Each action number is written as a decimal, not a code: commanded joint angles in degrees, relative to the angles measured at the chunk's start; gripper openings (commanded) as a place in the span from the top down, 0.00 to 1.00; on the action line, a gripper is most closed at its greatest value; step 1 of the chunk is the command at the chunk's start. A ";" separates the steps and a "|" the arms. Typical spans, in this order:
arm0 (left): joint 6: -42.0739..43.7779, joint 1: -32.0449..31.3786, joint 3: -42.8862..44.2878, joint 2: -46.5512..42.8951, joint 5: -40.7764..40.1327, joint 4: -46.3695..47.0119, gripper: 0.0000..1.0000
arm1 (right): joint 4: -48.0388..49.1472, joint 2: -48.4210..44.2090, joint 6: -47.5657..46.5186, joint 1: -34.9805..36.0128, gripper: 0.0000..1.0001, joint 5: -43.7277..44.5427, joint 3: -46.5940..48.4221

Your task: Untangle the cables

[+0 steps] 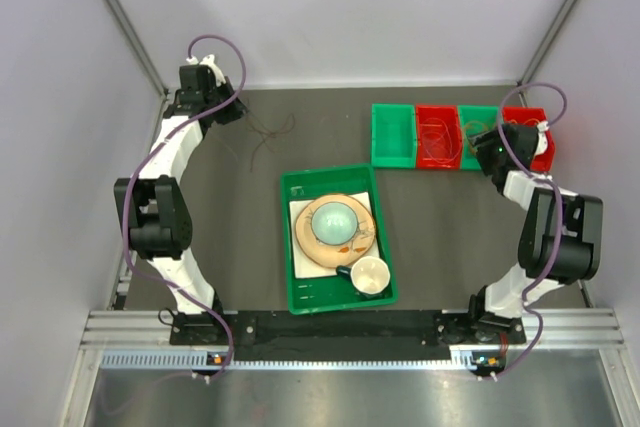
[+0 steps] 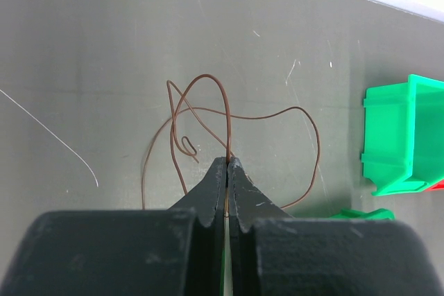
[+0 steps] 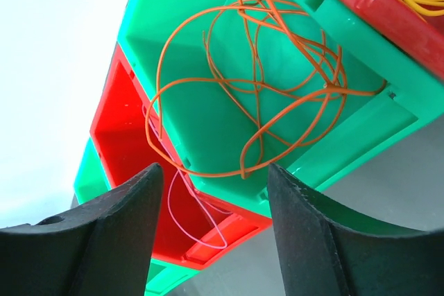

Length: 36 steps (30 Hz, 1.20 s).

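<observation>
Table top (image 2: 83, 46) was matt, scratched. Green bin (image 3: 173, 25) looked glossy smooth plastic. Brown cable (image 2: 226, 112) looked smooth. Left gripper fingers (image 2: 208, 195) were matt black, grainy.

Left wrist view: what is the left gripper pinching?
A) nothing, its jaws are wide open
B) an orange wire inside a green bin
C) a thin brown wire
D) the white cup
C: the left gripper is shut on the brown wire at its fingertips, and the wire's loops spread over the grey table ahead.
</observation>
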 commanded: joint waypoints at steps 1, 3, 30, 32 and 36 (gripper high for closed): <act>1.10 -0.05 2.74 -1.37 -0.16 0.33 1.00 | 3.32 1.55 1.18 -0.65 0.41 -0.23 1.69; 1.10 -0.14 2.74 -1.29 -0.34 0.33 1.00 | 3.14 2.34 1.10 -0.82 0.41 -0.23 2.66; 1.37 -0.14 2.83 -1.20 -0.42 0.24 1.00 | -3.80 12.09 -5.40 -2.49 1.00 0.30 19.09; 1.45 -0.14 2.83 -1.20 -0.51 0.16 1.00 | -5.11 13.68 -6.11 -2.49 1.00 0.38 20.49; 1.54 -0.14 3.09 -1.02 -0.51 -0.02 1.00 | -7.05 16.76 -8.30 -2.58 1.00 0.82 22.00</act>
